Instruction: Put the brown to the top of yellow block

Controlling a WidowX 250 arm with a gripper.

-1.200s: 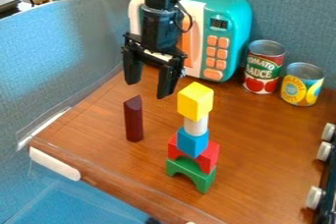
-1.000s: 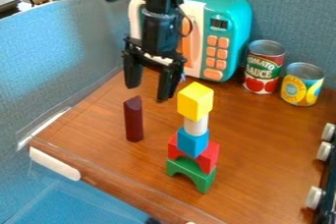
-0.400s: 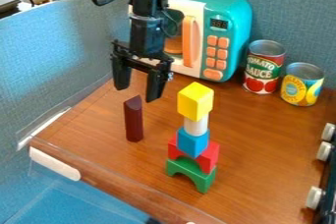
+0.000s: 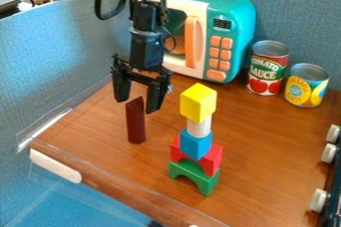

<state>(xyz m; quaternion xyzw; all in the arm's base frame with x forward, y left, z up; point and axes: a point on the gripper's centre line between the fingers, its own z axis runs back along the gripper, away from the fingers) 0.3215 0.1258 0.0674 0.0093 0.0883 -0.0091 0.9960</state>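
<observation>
On the near part of the table (image 4: 266, 139), a green arch (image 4: 206, 181) is bearing a red block (image 4: 212, 158), a blue block (image 4: 195, 145), a white cylinder (image 4: 198, 127) and the yellow block (image 4: 198, 102), likely awaiting its topper. Farther left, the brown block (image 4: 136, 125) is standing upright, its slim shape suiting a side grip. By its top, the end effector (image 4: 137, 103) is hanging with fingers apart, presumably for straddling it.

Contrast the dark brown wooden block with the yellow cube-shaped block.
The dark brown wooden block is tall and slim; the yellow cube-shaped block is squat. The brown one stands on the table, while the yellow one tops a stack. Neither is in the gripper.
</observation>
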